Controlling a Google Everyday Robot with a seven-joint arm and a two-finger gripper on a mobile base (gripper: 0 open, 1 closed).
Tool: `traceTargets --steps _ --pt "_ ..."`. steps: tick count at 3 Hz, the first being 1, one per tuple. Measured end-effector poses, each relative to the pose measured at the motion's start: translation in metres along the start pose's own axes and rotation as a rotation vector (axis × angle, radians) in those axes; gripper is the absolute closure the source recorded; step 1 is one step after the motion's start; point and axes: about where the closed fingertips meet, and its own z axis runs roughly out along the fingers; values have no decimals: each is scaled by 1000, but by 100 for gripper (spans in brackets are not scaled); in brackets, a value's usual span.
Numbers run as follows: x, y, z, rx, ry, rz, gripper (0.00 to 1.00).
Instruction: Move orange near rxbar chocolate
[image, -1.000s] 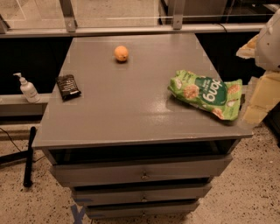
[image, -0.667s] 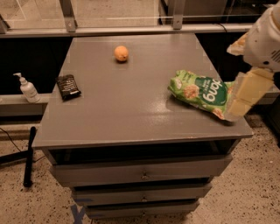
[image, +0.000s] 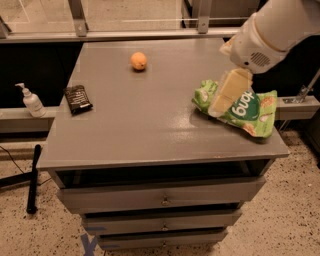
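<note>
In approach, my claw (image: 221, 101), wide open, hovers at the right edge and should next reach the back-edge orange (image: 139, 60).

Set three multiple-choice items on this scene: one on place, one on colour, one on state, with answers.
1. Relative to the rxbar chocolate, the orange lies: A touching it; B apart, farther back on the table; C on it.
2. The snack bag is: A red; B blue; C green.
3. The orange is: A held; B lying free; C cut in half.
Answers: 1B, bare tabletop lies between them. 2C, green wrapper. 3B, the gripper is over the snack bag at the table's right.
</note>
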Motion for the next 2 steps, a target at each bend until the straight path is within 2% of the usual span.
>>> traceTargets --steps 2 --pt "-51 -66 79 84 -211 58 0"
